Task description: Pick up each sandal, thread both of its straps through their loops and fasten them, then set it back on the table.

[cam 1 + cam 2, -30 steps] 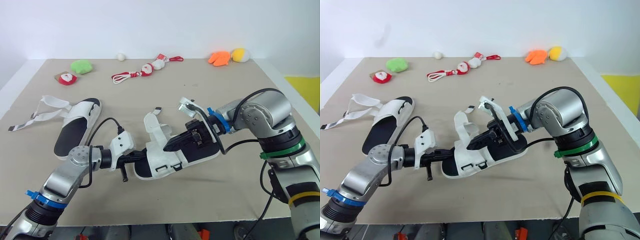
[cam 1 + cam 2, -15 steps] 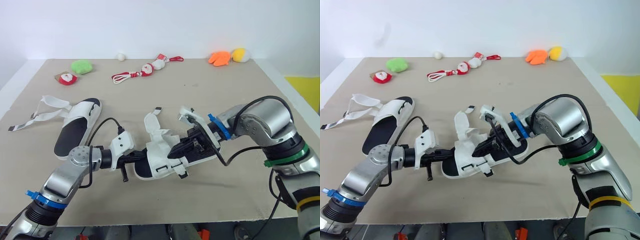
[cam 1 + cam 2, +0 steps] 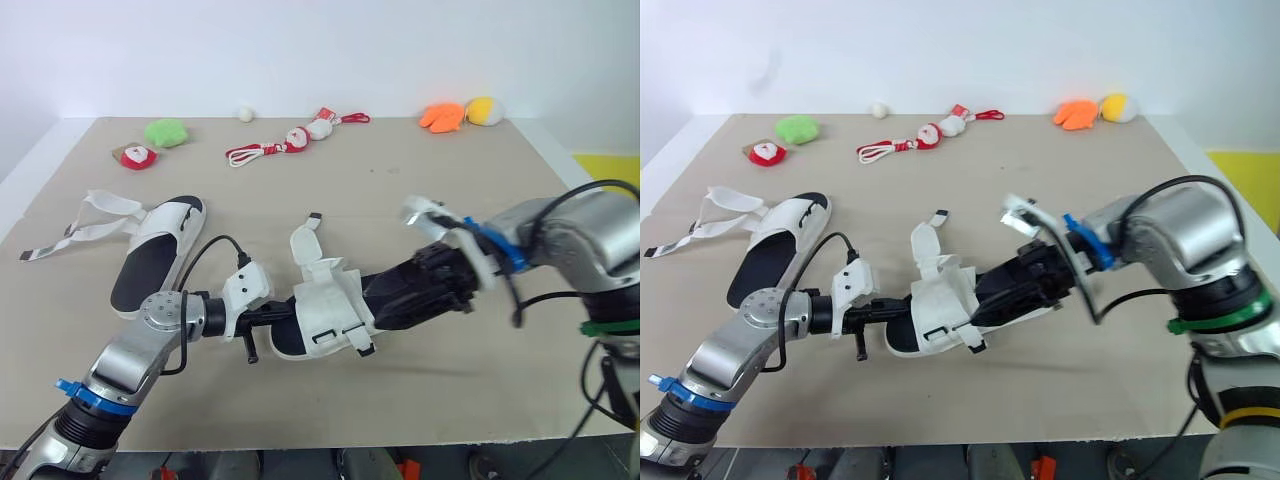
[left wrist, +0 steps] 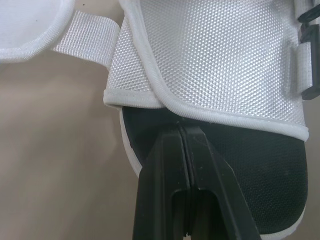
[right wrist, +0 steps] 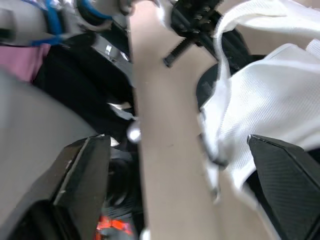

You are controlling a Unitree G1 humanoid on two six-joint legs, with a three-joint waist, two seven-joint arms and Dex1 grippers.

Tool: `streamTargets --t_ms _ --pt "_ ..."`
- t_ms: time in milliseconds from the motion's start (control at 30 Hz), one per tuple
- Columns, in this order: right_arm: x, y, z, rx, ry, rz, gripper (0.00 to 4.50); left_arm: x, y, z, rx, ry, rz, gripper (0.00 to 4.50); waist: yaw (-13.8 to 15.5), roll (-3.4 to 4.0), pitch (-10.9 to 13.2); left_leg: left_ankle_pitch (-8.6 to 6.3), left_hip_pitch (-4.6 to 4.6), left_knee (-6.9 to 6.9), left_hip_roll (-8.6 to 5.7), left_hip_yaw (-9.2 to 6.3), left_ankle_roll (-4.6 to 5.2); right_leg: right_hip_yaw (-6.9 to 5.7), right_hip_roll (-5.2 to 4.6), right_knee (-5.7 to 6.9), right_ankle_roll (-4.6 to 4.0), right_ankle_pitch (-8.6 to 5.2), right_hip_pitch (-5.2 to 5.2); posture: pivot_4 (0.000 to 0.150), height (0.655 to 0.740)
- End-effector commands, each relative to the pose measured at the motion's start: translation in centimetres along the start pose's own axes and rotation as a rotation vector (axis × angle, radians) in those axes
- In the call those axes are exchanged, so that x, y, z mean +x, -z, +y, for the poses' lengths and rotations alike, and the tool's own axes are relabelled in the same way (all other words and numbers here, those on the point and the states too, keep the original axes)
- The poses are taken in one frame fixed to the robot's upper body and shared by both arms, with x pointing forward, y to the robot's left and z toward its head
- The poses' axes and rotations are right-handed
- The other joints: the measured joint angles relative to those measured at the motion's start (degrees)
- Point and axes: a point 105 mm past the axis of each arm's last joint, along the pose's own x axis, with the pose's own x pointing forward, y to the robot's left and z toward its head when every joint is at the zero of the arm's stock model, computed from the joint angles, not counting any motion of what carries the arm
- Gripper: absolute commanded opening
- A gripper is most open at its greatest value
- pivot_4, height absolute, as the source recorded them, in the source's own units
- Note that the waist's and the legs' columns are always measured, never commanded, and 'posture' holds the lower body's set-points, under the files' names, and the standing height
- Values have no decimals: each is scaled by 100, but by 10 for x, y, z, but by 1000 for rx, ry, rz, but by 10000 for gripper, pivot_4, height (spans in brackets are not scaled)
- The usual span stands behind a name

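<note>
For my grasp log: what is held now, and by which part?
Left gripper rests shut on the middle sandal at its end, under the white upper; right gripper open, holding nothing.

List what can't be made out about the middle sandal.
- Right wrist view: blur beyond the right tool smears the white mesh, black-soled sandal; loops unreadable.
- Eye views: that tool blurs into the black sole; contact unclear.
- Left wrist view: the hem hides the sole beneath it.

Silver jointed arms [image 3: 128,358], black cables [image 3: 213,240], blue wrist bands [image 3: 78,393], green band [image 3: 610,326], white camera housings [image 3: 245,290].
</note>
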Motion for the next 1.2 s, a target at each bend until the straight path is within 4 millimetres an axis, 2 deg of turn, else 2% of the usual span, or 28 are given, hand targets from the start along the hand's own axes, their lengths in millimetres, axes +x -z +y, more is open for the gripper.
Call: streamTargets --t_ms 33,133,200,267,400,633,733,833,867,967,1000,1067,1200 --pt "-1 9 22 -7 -94 17 44450 3 22 -4 -48 12 77 0 -1 7 -4 -1 1 -1 0 0 1 0 1 0 1 0 0 1500 7400" --pt "9 32 15 69 -48 52 44450 3 22 -5 -49 15 78 0 -1 7 -4 -2 5 0 4 0 2 -2 4 0 0 -2 -1 1500 7400" --pt "22 53 -1 66 45 106 44450 4 22 -5 -50 17 77 0 1 4 -5 -2 4 4 3 0 3 -1 3 0 -6 -5 0 1500 7400" --pt "32 63 -19 76 143 118 44450 5 22 -5 -49 21 77 0 -1 4 -5 -2 3 11 2 3 2 1 2 0 -5 -5 1 1500 7400" --pt "42 55 -40 89 237 67 44450 6 22 -5 -44 23 78 0 -7 6 -6 -1 4 24 2 7 1 3 1 0 7 5 2 1500 7400" --pt "51 38 -37 85 208 7 44450 5 22 -3 -40 20 80 0 -19 6 -6 0 3 23 3 3 0 3 3 0 2 3 7 1500 7400" --pt "53 34 -33 90 182 -5 36646 5 21 -2 -40 17 78 0 -21 6 -6 0 4 21 5 0 0 1 7 0 3 4 7 1500 7400" --pt "53 35 -30 95 175 -1 23185 5 22 -2 -41 15 78 0 -19 5 -6 0 4 24 4 0 0 2 6 0 4 5 11 1500 7400" --pt "53 35 -30 98 175 -1 16821 5 22 -2 -41 15 78 0 -20 5 -6 0 4 25 4 0 0 2 5 0 4 4 12 1500 7400" --pt "53 38 -30 108 175 2 2631 6 22 -3 -42 15 76 0 -19 5 -6 0 4 23 3 0 0 2 5 0 1 2 11 1500 7400" --pt "53 39 -29 111 172 5 173 6 22 -3 -42 15 76 0 -18 5 -6 0 4 22 4 -2 0 1 6 0 0 2 11 1500 7400" --pt "53 45 -25 120 155 27 173 6 22 -2 -41 16 76 0 -15 5 -6 0 4 22 4 -3 0 0 6 0 0 1 12 1500 7400" --pt "56 73 -13 161 108 103 173 6 22 -2 -39 16 77 0 5 5 -6 -3 3 21 1 -3 -4 1 4 0 -3 -4 14 1500 7400"
